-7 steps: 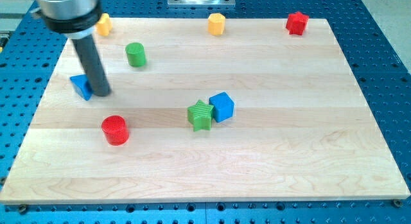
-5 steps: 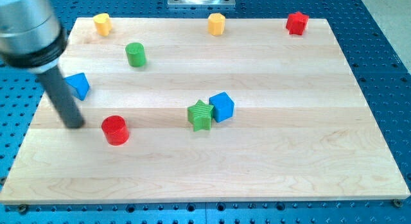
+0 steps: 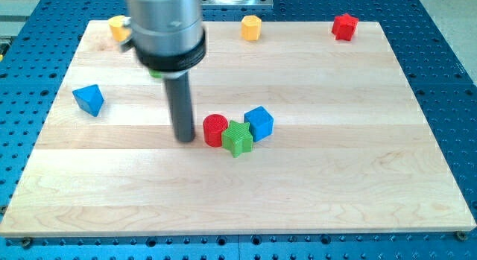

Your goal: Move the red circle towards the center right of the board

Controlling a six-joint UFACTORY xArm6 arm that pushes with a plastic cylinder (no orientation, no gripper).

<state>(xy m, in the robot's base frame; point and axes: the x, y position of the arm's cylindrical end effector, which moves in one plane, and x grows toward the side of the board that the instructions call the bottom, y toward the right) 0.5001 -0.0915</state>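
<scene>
The red circle [image 3: 215, 130] is a short red cylinder near the middle of the wooden board [image 3: 335, 163]. It touches a green star block [image 3: 238, 138] on its right. A blue cube [image 3: 259, 122] sits just right of the star, touching it. My tip [image 3: 184, 138] rests on the board just left of the red circle, close to it or touching it. The rod rises to a large grey arm end that blurs the view's upper left.
A blue triangular block [image 3: 89, 99] lies at the left edge. A yellow block [image 3: 118, 26] sits at the top left, a yellow hexagon [image 3: 251, 27] at top centre, a red star [image 3: 344, 26] at top right. A green block is mostly hidden behind the arm.
My tip swung from beside the blue block down to the red circle's left, then swept right. The red circle slid right and up against the green star, nudging it slightly.
</scene>
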